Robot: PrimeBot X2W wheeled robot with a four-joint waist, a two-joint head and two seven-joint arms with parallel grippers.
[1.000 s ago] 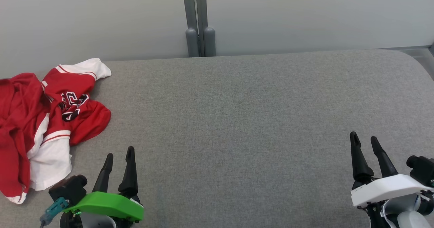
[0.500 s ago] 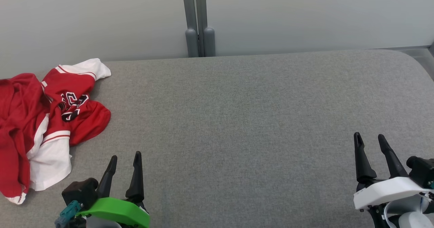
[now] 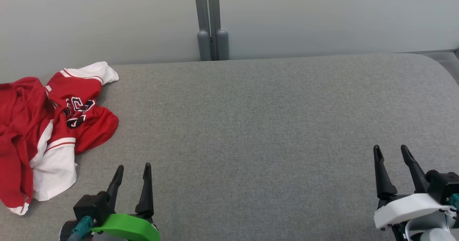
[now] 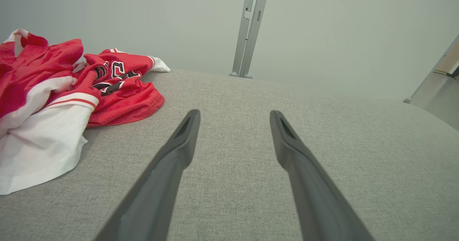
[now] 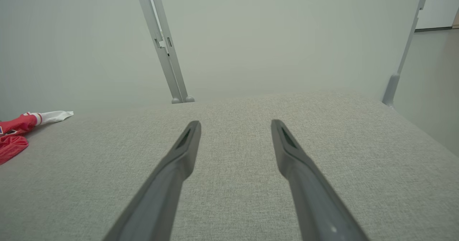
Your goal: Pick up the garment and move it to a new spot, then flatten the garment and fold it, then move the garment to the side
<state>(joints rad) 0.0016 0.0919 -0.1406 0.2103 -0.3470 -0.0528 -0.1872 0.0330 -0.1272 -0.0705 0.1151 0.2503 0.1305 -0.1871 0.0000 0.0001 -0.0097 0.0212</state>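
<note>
left gripper (image 3: 133, 166) and right gripper (image 3: 390, 147) point forward over the worktop (image 3: 251, 126), jaws wide, empty; the left wrist view shows the crumpled garment (image 4: 122, 103) up close.

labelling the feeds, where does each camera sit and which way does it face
Head view: on the head, facing forward and down at the grey table; left hand and right hand at bottom.
Left wrist view: on the left wrist, along its own fingers toward the red jersey.
Right wrist view: on the right wrist, along its fingers across the table.
All share jersey and post.
</note>
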